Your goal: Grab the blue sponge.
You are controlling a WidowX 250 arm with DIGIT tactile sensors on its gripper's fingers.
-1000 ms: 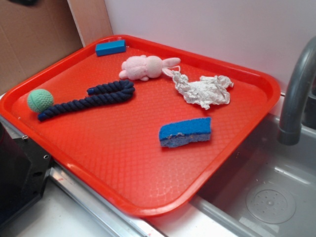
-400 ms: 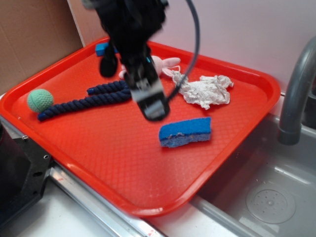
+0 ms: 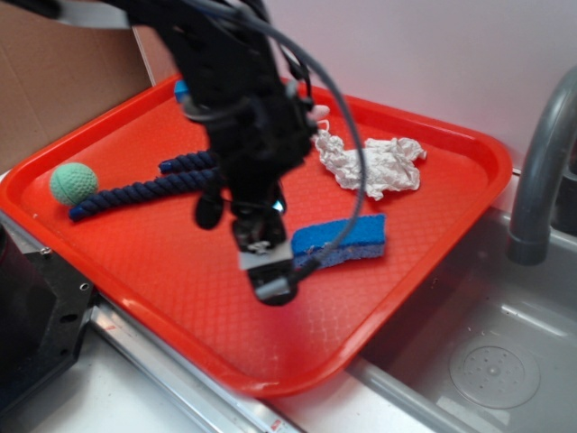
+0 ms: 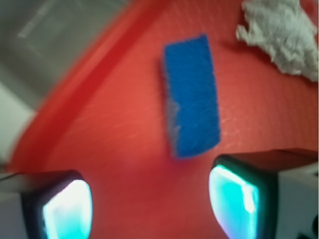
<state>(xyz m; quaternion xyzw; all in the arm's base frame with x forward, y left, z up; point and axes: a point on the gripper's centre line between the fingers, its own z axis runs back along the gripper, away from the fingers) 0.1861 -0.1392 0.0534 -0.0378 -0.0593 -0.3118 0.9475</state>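
Observation:
The blue sponge [image 3: 347, 238] lies flat on the red tray [image 3: 442, 135] near its right edge, bright blue on top with a greyish scouring layer along its front side. In the wrist view the blue sponge [image 4: 193, 97] sits just ahead of the fingers, slightly right of centre. My gripper [image 3: 261, 262] hangs over the tray just left of the sponge, apart from it. It is open: in the wrist view the gripper [image 4: 152, 204] shows only bare tray between its two fingers.
On the tray lie a crumpled white paper [image 3: 374, 164], a dark blue rope [image 3: 135, 188] and a green ball [image 3: 73, 183]. My arm hides the tray's back middle. A grey tap [image 3: 541, 171] and a sink [image 3: 487, 361] stand to the right, past the tray's edge.
The arm came into view from the top and has moved down and forward across the tray, from above the rope to just left of the sponge. The sponge has not moved.

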